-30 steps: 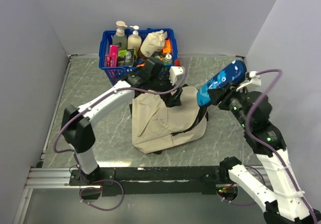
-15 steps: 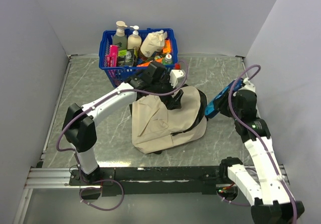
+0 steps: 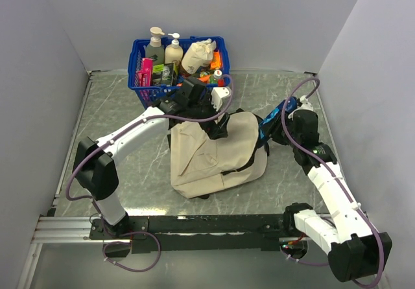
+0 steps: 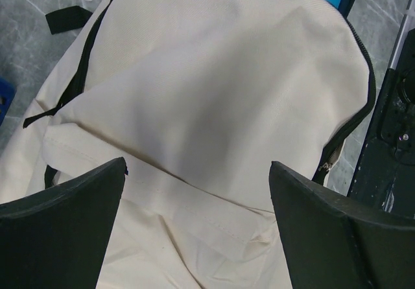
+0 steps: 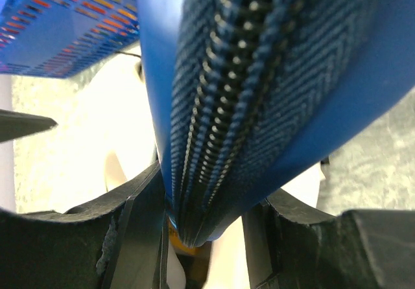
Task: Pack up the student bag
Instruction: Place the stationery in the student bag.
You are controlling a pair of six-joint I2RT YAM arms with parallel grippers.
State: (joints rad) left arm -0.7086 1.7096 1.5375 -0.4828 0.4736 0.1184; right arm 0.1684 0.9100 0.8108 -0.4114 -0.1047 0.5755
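The beige student bag (image 3: pixel 214 154) lies in the middle of the table, its black-zippered opening facing right. My left gripper (image 3: pixel 218 128) hovers open just above the bag's upper part; in the left wrist view the cream fabric (image 4: pixel 207 94) fills the space between the spread fingers (image 4: pixel 65 211). My right gripper (image 3: pixel 281 124) is shut on a blue zippered pencil case (image 3: pixel 268 120) and holds it at the bag's right-hand opening. In the right wrist view the case (image 5: pixel 259 75) is clamped between both fingers (image 5: pixel 139 205), with the bag (image 5: pixel 78 140) behind it.
A blue plastic basket (image 3: pixel 139 75) full of bottles, boxes and a cap stands at the back, just behind the left arm; it also shows in the right wrist view (image 5: pixel 58 23). Grey walls close the table on the left, back and right.
My right arm has come down and moved left, carrying the pencil case from high at the right to the bag's opening. My left gripper has shifted slightly over the bag.
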